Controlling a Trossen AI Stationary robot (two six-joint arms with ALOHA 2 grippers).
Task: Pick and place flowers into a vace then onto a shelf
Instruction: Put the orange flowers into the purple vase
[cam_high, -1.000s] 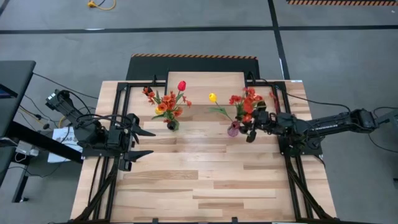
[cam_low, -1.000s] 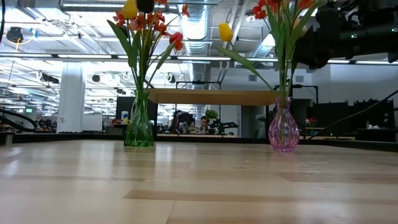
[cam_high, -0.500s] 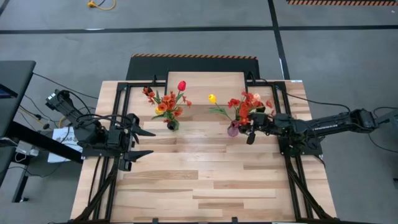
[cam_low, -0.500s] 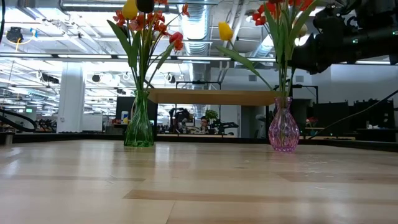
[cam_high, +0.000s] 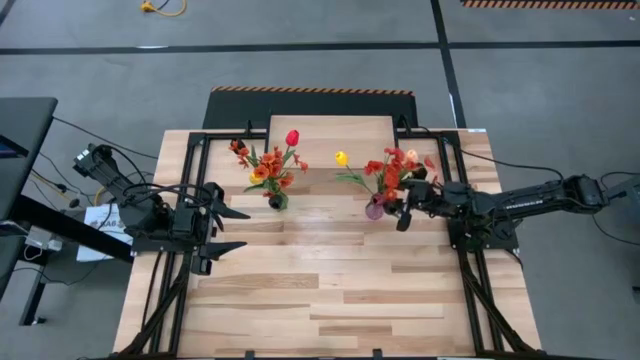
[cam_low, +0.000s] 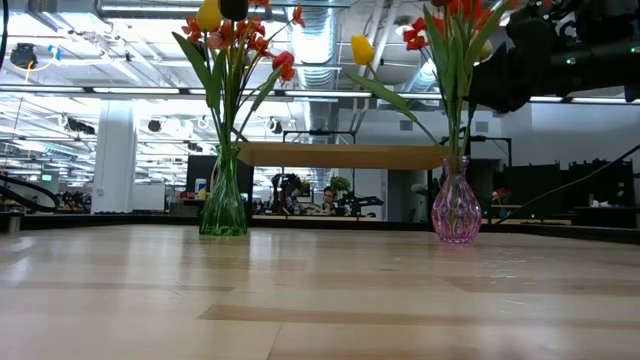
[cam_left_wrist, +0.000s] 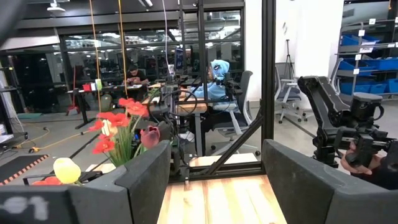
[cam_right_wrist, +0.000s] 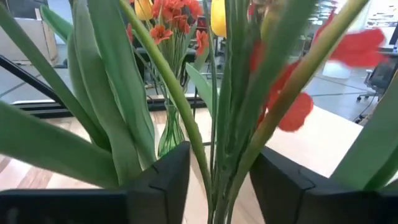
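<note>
My right gripper (cam_high: 404, 205) sits at the stems of the flowers (cam_high: 393, 170) standing in the pink vase (cam_low: 455, 212), fingers parted with stems between, gripping nothing firmly. Left gripper (cam_high: 232, 229) waits open, well apart. Judgement: withdraw straight back so no stem snags, then grasp the vase low for the shelf (cam_high: 330, 128).

I see large open-plan robotics lab or industrial workspace. Bare grey concrete floor (cam_high: 300, 60) with hazard-striped tape (cam_high: 310, 91) around my wooden table (cam_high: 330, 290). Exposed ceiling ducts (cam_low: 320, 35) and strip lights overhead. Beyond table: people seated at desks (cam_left_wrist: 214, 81), office chairs (cam_left_wrist: 245, 93), glass partitions (cam_left_wrist: 93, 68), shelving with blue storage bins (cam_left_wrist: 367, 46), another robot arm on stand (cam_left_wrist: 339, 118).
</note>
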